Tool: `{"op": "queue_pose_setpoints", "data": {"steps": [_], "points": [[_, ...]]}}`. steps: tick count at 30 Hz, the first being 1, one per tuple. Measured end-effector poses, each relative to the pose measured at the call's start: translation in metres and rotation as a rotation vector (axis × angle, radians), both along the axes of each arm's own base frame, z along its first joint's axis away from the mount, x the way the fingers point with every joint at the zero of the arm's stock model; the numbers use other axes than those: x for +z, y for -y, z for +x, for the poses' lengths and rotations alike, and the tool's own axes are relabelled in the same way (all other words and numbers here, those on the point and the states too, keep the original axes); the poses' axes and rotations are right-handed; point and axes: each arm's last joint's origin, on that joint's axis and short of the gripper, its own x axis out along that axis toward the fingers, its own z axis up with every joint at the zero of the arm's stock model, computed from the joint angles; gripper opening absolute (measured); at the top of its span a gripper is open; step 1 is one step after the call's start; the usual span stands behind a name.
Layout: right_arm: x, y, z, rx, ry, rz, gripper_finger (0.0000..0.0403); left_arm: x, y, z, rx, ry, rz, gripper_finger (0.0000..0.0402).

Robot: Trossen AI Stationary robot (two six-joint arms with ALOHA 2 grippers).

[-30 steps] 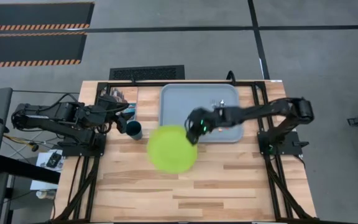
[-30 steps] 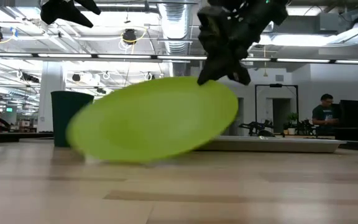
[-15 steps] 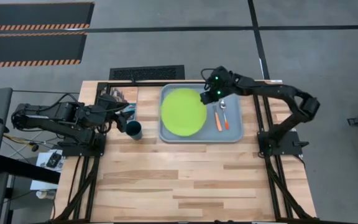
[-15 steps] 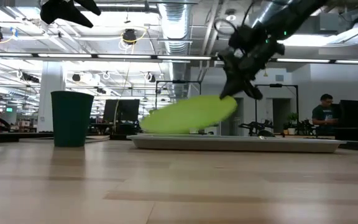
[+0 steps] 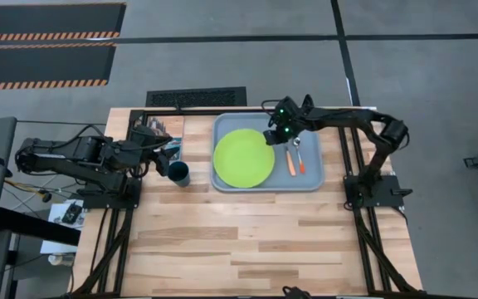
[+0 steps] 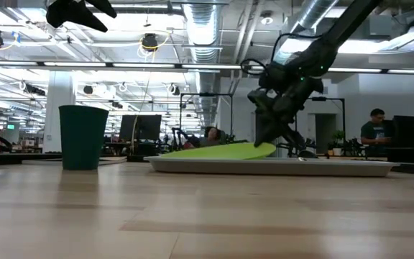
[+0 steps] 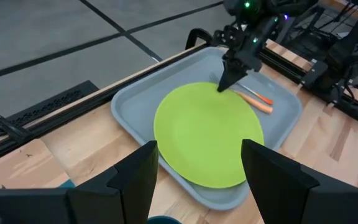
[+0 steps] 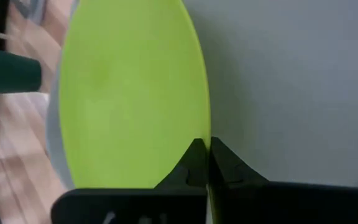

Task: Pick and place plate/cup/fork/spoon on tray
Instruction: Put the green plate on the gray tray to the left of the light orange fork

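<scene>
A: Start with the high view. Where is the plate?

B: The plate (image 5: 243, 159) lies in the left half of the tray (image 5: 308, 181), in the upper middle of the frame. The right gripper (image 5: 275, 133) sits at the plate's upper right edge. The fork (image 5: 290, 159) and spoon (image 5: 299, 154) lie side by side in the tray's right half, just beside the plate. The cup (image 5: 178, 174) stands on the table, left of the tray, with the left gripper (image 5: 166, 157) close above it in the frame.

A: And the low view?

B: The plate (image 6: 221, 150) looks tilted, its right edge raised under the right gripper (image 6: 268, 129), its left edge down near the tray's rim (image 6: 336, 166). The cup (image 6: 83, 137) stands upright at the left.

A: Left wrist view?

B: The left arm's 2 fingers (image 7: 135, 180) stand apart with nothing between them. Beyond them the plate (image 7: 207, 134) fills much of the tray (image 7: 129, 106), and the right gripper (image 7: 224, 82) touches its far edge, next to the 2 orange handles.

A: Right wrist view?

B: The fingers (image 8: 194, 163) are pinched on the plate's rim (image 8: 129, 93).

A: What could go wrong?

B: I'd judge that if it lets go while the edge is raised, the plate may drop and slide onto the fork and spoon. The cup is not yet on the tray, and little room remains for it.
</scene>
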Motion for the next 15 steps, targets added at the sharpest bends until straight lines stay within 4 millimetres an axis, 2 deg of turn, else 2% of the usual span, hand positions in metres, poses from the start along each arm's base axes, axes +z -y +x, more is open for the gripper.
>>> {"op": "queue_pose_setpoints", "data": {"steps": [8, 15], "points": [[-0.016, 0.001, 0.002, 0.001, -0.045, 0.03, 0.0042, 0.0, 0.0, 0.0, 0.006, 0.003, 0.001, 0.0217], [-0.013, 0.003, -0.001, -0.001, -0.067, -0.028, 0.0078, 0.0, 0.0, 0.0, 0.012, 0.003, 0.006, 0.0217]]}}
